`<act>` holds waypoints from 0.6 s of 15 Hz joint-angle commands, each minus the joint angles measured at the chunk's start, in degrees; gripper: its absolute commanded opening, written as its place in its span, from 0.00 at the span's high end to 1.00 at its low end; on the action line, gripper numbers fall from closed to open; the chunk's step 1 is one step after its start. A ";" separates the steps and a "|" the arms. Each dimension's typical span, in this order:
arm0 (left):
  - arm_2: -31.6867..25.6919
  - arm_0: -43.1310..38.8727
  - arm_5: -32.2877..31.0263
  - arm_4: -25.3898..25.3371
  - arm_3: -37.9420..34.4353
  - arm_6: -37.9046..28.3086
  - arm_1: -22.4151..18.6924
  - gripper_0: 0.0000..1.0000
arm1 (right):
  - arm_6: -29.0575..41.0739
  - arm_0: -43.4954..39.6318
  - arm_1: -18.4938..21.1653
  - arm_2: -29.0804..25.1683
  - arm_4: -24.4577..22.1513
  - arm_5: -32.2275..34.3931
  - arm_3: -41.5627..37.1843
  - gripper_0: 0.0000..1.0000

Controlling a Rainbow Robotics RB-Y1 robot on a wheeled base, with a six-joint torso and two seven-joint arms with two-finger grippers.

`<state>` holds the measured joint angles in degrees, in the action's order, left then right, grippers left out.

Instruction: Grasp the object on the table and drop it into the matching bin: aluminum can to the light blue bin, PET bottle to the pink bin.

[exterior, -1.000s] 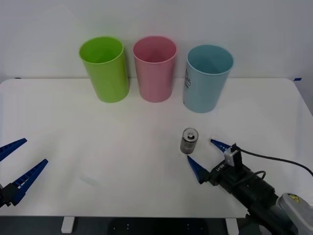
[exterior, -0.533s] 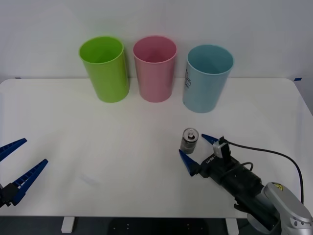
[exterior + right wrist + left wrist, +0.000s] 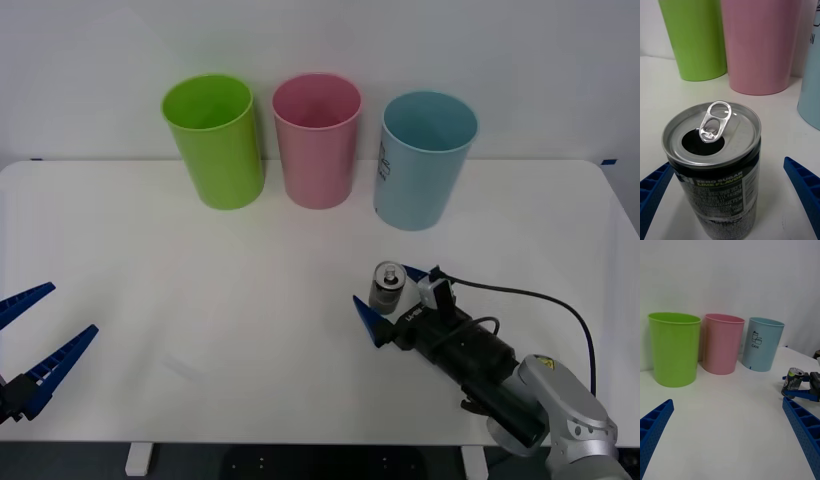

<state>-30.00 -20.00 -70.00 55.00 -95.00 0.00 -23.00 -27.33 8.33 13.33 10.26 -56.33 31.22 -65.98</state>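
Aluminum can (image 3: 387, 287) stands upright on the desk (image 3: 200, 280), right of centre and nearer the front edge than the back edge. I read its opened silver top and raised pull tab in the right wrist view (image 3: 713, 129), with white and green lettering on the dark grey wall below.

Right gripper (image 3: 392, 295): I see it low over the desk with its jaws spread wide, one blue ribbed finger (image 3: 368, 318) on the front-left side of the can and the other just behind it toward the back edge. The can sits between the two fingers. In the right wrist view a gap of bare desk shows between each finger and the can wall, so I report no contact.

Left gripper (image 3: 35, 335): parked at the front-left corner of the desk, jaws spread, holding nothing.

Three bins stand in a row along the back edge. The lime green bin (image 3: 213, 140) is leftmost, the pink bin (image 3: 317, 138) is in the middle, and the light blue bin (image 3: 424, 158) is rightmost, directly behind the can and well apart from it. In the left wrist view the light blue bin carries a printed label reading CAN. All three bins are upright with open mouths.
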 commanded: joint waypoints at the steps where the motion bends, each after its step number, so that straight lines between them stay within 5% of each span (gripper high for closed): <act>1: 0.00 0.00 0.00 0.00 0.00 0.00 0.00 0.00 | -0.01 0.10 0.03 0.03 -0.01 -0.20 -0.03 0.00; 3: 0.00 0.00 0.00 0.00 0.00 0.00 0.00 0.00 | -0.01 0.02 -0.06 0.03 -0.01 -0.20 -0.03 0.06; 4: 0.00 0.00 0.00 0.00 0.00 0.00 0.00 0.00 | 0.26 0.02 -0.06 0.03 0.08 -0.20 -0.03 0.85; 5: 0.00 0.00 0.00 0.00 0.00 0.00 0.00 0.00 | -0.01 0.02 0.03 0.03 0.35 -0.20 -0.03 1.00; 9: 0.00 0.00 0.00 0.00 0.00 0.00 0.00 0.00 | -0.01 0.10 -0.06 0.03 0.35 -0.02 -0.20 1.00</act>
<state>-30.00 -20.00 -70.00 55.00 -95.00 0.00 -23.00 -27.33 8.43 13.33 10.28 -56.01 31.11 -66.05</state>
